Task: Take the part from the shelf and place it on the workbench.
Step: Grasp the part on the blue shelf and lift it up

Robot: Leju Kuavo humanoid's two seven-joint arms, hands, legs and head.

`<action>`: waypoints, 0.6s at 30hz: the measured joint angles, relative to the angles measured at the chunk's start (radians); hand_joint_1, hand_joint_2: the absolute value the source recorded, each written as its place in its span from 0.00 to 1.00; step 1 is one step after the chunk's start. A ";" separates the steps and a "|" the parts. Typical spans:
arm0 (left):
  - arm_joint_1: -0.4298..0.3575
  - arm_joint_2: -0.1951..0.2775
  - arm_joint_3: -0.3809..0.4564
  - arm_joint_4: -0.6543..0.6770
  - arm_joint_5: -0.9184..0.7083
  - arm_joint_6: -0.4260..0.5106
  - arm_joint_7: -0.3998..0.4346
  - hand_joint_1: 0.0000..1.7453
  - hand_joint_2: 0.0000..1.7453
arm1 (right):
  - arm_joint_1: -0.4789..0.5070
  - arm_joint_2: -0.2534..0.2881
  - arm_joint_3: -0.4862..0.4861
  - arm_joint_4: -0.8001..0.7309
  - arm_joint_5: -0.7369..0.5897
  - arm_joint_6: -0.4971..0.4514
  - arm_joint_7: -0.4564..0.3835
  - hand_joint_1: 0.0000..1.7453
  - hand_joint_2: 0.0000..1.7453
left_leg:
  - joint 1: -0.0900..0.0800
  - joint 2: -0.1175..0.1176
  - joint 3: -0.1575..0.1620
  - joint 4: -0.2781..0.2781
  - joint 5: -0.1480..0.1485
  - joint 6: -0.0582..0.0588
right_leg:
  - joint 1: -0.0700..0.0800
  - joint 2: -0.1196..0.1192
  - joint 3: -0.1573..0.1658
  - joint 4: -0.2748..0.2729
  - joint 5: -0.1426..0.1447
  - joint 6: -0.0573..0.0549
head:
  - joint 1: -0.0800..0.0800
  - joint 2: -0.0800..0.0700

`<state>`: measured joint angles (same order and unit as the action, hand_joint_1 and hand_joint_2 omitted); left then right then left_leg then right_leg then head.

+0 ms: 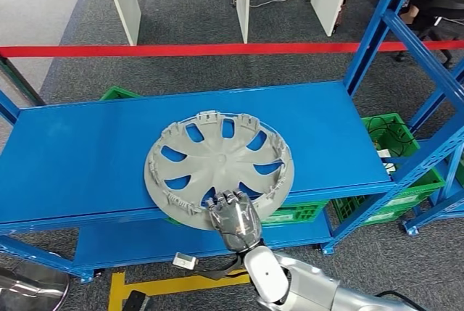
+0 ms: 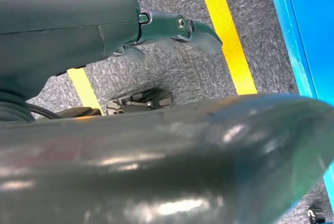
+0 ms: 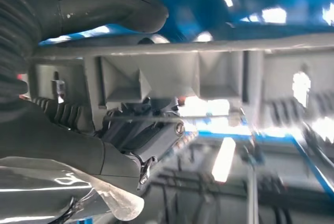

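One hubcap [image 1: 219, 166] lies flat on the blue shelf [image 1: 82, 151], its near rim overhanging the edge, pinched between the right hand's [image 1: 236, 218] fingers [image 1: 223, 201] above and thumb [image 3: 114, 7] below. Left hand [image 2: 173, 28] hangs slack, holding nothing.

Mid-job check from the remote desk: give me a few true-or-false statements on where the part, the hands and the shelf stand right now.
1. The grey plastic wheel cover lies on the blue metal shelf. True.
2. The right hand grips the cover's near rim. True.
3. The cover sits fully inside the shelf's edge. False: its near rim overhangs the front edge.
4. The left hand holds the cover too. False: it holds nothing, above grey floor.
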<state>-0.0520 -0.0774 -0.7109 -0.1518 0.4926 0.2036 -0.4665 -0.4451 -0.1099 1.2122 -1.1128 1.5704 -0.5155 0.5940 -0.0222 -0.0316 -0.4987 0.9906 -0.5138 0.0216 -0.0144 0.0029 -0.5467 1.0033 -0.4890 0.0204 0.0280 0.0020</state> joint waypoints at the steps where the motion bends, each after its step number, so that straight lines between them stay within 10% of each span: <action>1: 0.000 0.000 0.000 0.000 0.001 0.000 -0.003 0.00 0.00 | -0.024 -0.009 0.025 -0.024 0.000 -0.011 0.011 1.00 1.00 | 0.000 0.000 0.000 0.000 0.000 0.000 | 0.000 0.000 0.000 0.000 0.000 0.000 | 0.000 0.000; 18: 0.010 -0.007 0.017 0.000 0.013 0.015 -0.013 0.00 0.00 | -0.377 -0.191 0.159 -0.515 -0.002 -0.058 0.011 1.00 1.00 | 0.000 0.000 -0.002 0.002 0.000 0.001 | 0.000 0.000 -0.001 0.000 0.001 0.001 | 0.000 0.000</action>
<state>-0.0423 -0.0845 -0.6943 -0.1518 0.5057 0.2183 -0.4791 -0.8218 -0.3013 1.3716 -1.6277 1.5682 -0.5731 0.6054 -0.0224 -0.0312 -0.5007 0.9925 -0.5135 0.0225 -0.0143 0.0030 -0.5479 1.0030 -0.4883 0.0212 0.0280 0.0023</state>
